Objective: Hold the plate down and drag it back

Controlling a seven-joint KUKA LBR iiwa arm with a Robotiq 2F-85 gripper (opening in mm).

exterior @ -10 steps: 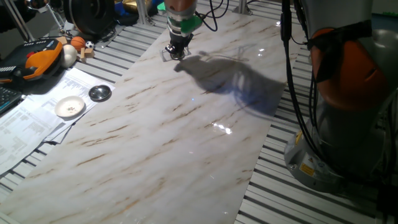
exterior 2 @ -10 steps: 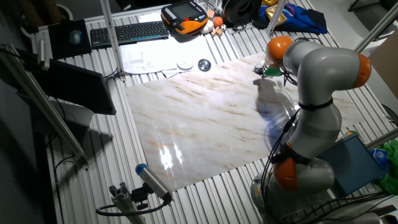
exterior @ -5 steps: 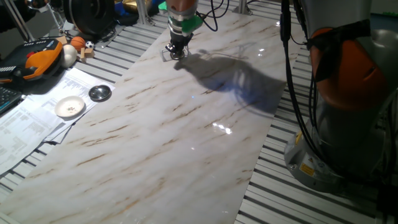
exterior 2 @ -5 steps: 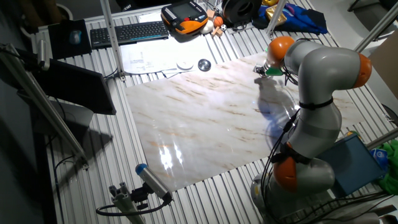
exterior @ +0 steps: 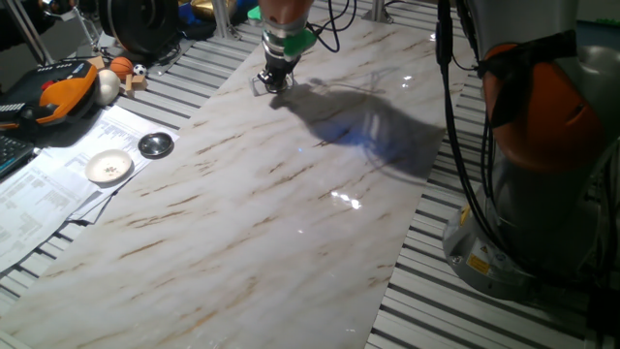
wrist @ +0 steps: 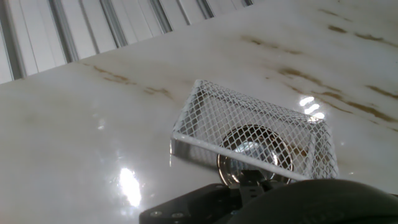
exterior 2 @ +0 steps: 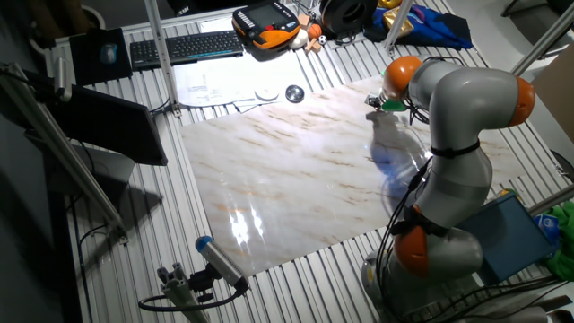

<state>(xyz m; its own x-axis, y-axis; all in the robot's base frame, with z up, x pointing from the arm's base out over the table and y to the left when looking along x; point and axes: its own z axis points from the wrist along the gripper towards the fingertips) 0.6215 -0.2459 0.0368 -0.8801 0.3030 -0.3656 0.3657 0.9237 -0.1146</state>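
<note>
In the hand view the plate [wrist: 252, 148], a very small round dark metallic disc with a shiny centre, lies on the marble board under a white wire-mesh tray [wrist: 217, 118] and shows through the mesh. My gripper [wrist: 249, 184] is a dark mass at the bottom edge, its tip right at the plate's near rim, with no gap showing between the fingers. In one fixed view the gripper [exterior: 274, 79] points down at the far edge of the board [exterior: 291, 194], tip a little above the surface beside the mesh tray [exterior: 258, 84]. It also shows in the other fixed view [exterior 2: 375, 103].
Left of the board, on papers, lie a larger silver-rimmed disc [exterior: 155, 145] and a white shallow dish [exterior: 108, 167]. An orange teach pendant [exterior: 58, 92] and small balls sit further back. The robot's base [exterior: 542, 155] stands at the right. A keyboard [exterior 2: 186, 48] lies on the slatted table.
The gripper tip has hardly moved, and the mesh tray is where it was. Nothing else has moved.
</note>
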